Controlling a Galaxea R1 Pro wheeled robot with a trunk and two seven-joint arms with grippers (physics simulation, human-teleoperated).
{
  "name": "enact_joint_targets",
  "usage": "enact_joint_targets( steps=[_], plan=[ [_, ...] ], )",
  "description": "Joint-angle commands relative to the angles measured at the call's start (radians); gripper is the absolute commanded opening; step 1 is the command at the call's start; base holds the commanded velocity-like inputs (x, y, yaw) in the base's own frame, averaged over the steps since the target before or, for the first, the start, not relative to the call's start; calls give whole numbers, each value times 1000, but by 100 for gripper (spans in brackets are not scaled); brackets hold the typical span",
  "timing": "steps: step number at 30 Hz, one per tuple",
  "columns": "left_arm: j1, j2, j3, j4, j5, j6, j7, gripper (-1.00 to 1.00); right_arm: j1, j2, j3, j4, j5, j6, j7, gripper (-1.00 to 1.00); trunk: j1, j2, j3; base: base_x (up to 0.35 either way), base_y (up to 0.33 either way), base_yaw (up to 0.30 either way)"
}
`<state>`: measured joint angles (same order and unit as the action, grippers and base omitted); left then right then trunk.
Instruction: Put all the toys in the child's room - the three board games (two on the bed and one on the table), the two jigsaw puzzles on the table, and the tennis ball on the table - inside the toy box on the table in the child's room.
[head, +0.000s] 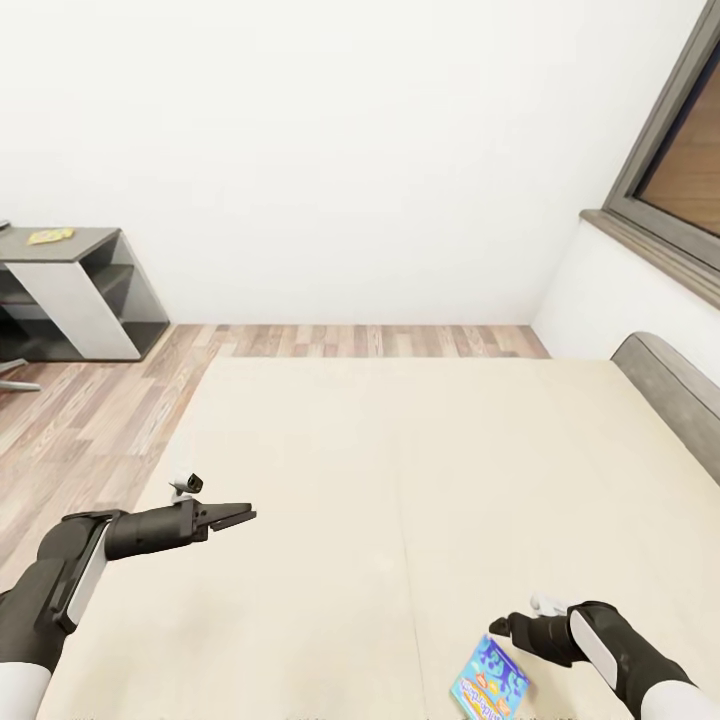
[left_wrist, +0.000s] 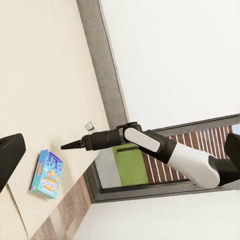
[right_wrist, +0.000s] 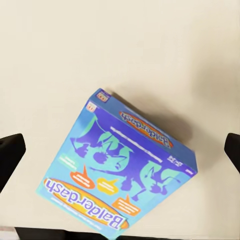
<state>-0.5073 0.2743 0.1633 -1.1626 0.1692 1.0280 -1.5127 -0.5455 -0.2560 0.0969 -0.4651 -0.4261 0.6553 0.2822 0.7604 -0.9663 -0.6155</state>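
Note:
A blue board game (head: 490, 682) with cartoon figures and the name Balderdash lies flat on the beige bed (head: 400, 470), close to its near edge. My right gripper (head: 505, 630) hovers just above the box, open. In the right wrist view the box (right_wrist: 120, 170) lies between the widely spread fingers (right_wrist: 11, 150). My left gripper (head: 235, 515) is held over the left part of the mattress, open and holding nothing. The left wrist view shows the same board game (left_wrist: 47, 174) below my right arm (left_wrist: 150, 145). A yellow jigsaw puzzle (head: 50, 236) lies on the dark-grey table (head: 95, 240) at the far left.
The grey headboard (head: 670, 385) borders the bed on the right, under a dark-framed window (head: 680, 150). Wood-plank floor (head: 90, 420) runs between the bed and the table, and a white wall stands behind.

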Motion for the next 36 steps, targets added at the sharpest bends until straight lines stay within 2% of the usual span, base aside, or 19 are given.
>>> enact_joint_targets(
  steps=[1, 17, 21, 25, 29, 36],
  plan=[
    [0, 0, 0, 0, 0, 11, -3, 100, 0, -1, 4, -1, 1, 5, 3, 100, 0, -1, -3, 0, 0, 0],
    [0, 0, 0, -20, 3, 11, -7, 100, -1, -2, 4, 0, 1, 9, 3, 100, 0, -1, -29, 0, 0, 0],
    [6, 0, 0, -64, 5, 13, -15, 100, -1, -4, 4, -1, 0, 8, 4, 100, 0, -1, -36, 0, 0, 0],
    [40, -3, 0, -144, 6, 15, -45, 100, -1, -10, 4, -1, -3, 5, 5, 100, 0, -1, -42, 0, 0, 0],
    [65, -21, -4, -212, 7, 16, -58, 100, -1, -20, 4, 0, -7, 2, 5, 100, 0, -1, -49, 0, 0, 0],
    [76, -42, -7, -239, 7, 15, -58, 100, -1, -26, 4, 0, -9, -2, 6, 100, 0, -1, -60, 0, 0, 0]
  ],
)
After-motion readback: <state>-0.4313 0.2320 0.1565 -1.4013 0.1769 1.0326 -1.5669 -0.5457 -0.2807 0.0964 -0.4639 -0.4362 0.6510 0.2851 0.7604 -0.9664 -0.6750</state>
